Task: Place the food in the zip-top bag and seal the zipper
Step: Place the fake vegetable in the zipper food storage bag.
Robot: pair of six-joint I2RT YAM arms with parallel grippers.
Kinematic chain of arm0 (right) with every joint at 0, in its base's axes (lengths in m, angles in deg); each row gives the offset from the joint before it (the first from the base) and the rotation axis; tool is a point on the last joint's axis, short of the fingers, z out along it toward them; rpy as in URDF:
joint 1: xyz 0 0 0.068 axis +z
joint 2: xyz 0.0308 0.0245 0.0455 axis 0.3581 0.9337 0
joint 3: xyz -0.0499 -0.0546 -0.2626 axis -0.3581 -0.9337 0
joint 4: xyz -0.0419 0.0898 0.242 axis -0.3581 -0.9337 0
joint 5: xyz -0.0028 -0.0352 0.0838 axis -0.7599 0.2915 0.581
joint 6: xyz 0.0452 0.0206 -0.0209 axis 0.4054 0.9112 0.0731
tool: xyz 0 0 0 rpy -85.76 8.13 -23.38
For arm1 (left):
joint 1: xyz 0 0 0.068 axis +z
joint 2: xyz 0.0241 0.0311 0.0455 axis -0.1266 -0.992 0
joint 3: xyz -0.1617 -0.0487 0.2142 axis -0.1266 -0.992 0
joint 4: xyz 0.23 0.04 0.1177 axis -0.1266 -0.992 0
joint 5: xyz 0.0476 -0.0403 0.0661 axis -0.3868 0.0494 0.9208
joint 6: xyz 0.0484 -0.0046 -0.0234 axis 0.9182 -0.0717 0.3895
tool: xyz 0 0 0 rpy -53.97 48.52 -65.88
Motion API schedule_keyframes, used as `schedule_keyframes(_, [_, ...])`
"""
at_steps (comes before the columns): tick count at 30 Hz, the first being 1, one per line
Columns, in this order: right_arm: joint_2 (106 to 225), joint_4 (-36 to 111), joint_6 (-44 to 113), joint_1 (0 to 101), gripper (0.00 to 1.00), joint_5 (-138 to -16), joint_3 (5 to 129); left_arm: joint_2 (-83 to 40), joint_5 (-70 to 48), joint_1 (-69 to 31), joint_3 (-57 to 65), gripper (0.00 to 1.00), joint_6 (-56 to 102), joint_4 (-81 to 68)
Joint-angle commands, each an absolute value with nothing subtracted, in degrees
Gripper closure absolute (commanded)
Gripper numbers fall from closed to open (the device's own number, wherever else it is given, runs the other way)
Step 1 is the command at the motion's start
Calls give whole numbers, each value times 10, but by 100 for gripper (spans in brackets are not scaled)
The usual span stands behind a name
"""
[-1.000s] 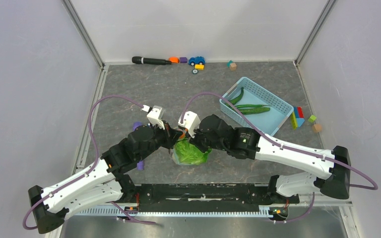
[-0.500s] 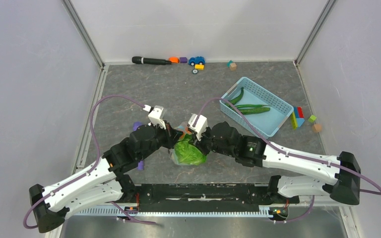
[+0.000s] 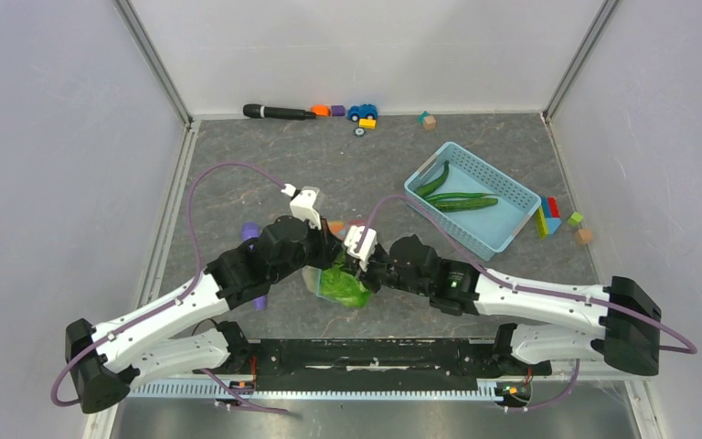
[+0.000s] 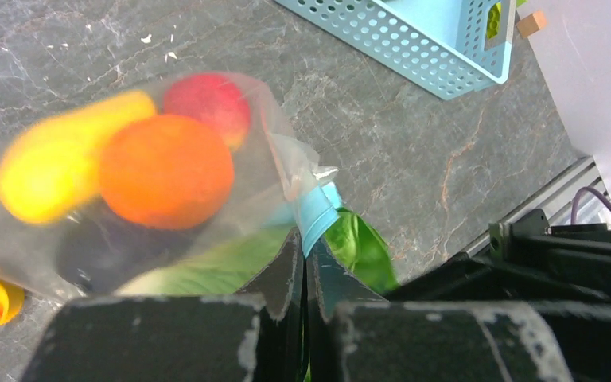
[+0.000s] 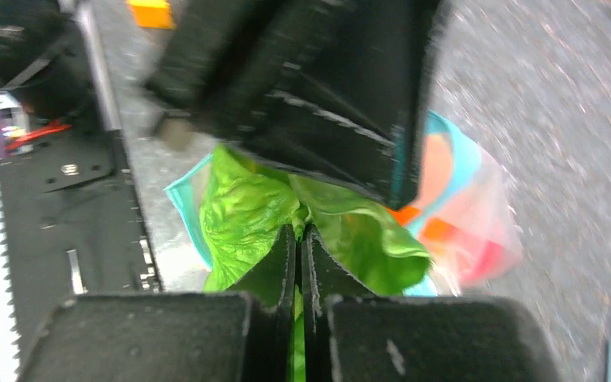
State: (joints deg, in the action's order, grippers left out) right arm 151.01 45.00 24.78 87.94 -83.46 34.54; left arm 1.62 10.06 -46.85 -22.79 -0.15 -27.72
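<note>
The zip-top bag (image 4: 270,151) hangs from my left gripper (image 4: 303,239), which is shut on the teal zipper (image 4: 318,219). Inside the bag I see a yellow mango (image 4: 56,163), an orange (image 4: 167,171), a red fruit (image 4: 207,99) and a dark purple shape. The green lettuce (image 5: 247,207) bulges at the bag's mouth, partly outside the teal strip (image 5: 183,207). My right gripper (image 5: 298,231) is shut on a lettuce leaf. From above, both grippers meet over the lettuce (image 3: 338,288) near the table's front middle. Long green cucumbers (image 3: 462,203) lie in the basket.
A light-blue lattice basket (image 3: 512,233) stands at the right. Small coloured blocks (image 3: 548,218) lie beside it. A black stick (image 3: 274,112) and a toy car (image 3: 362,112) sit along the back wall. Something purple (image 3: 249,230) shows beside my left arm.
My right gripper has stayed shut on the lettuce and barely moved. My left gripper has stayed nearly in place with the bag's edge. Bag and lettuce sit slightly nearer the front.
</note>
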Motion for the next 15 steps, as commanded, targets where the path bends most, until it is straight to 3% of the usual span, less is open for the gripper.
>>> schedule_keyframes(1, [1538,444,309,879,100,-1055,351,25,55,-475,-192,98,-32,-252])
schedule_keyframes(5, [1545,433,406,873,100,-1225,347,37,23,-477,-194,98,-28,-242])
schedule_keyframes(15, [1421,535,431,873,100,-1271,278,30,37,-478,-198,98,-39,-249])
